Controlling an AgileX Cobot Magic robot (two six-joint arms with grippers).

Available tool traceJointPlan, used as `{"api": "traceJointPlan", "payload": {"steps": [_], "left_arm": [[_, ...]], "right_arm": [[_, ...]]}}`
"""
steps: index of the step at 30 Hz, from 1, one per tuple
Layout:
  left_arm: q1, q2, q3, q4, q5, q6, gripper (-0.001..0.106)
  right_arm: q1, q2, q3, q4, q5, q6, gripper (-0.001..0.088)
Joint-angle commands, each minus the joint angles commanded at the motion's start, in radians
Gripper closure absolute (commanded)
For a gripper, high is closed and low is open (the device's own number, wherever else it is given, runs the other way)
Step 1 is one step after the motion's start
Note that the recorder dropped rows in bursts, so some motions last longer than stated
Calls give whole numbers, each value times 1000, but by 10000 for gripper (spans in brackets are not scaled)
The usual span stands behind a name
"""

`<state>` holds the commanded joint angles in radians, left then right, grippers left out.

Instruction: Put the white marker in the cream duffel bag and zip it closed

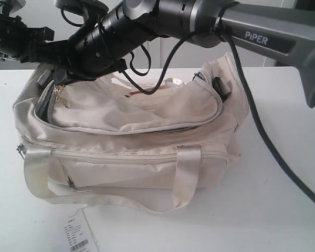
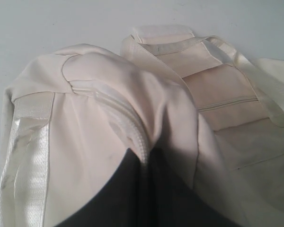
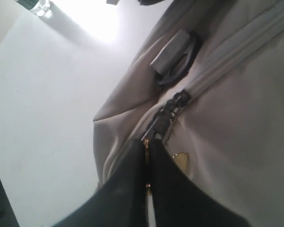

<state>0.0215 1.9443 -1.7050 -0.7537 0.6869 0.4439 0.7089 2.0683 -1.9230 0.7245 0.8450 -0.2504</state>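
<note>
Right wrist view: mid-zip, clamped onto gold zipper charm with right gripper; next, tug steadily along cream duffel bag.

The cream duffel bag is being shown lying on the table, near its middle. A paper tag is being shown on the table just before the bag's left corner. The right gripper is being held across the bag at its left end, closed on the zipper pull. The left gripper is being held at that same end, pinching the bag's fabric.
</note>
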Motion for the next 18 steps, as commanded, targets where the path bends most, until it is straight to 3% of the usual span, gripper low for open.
{"api": "traceJointPlan", "payload": {"steps": [7,18], "left_arm": [[36,-2,0,-15,-5,-47,1047],[36,-2,0,-15,-1,-54,1047]], "right_arm": [[0,16,0,4,22,-76,868],[0,16,0,2,75,-115,868]]}}
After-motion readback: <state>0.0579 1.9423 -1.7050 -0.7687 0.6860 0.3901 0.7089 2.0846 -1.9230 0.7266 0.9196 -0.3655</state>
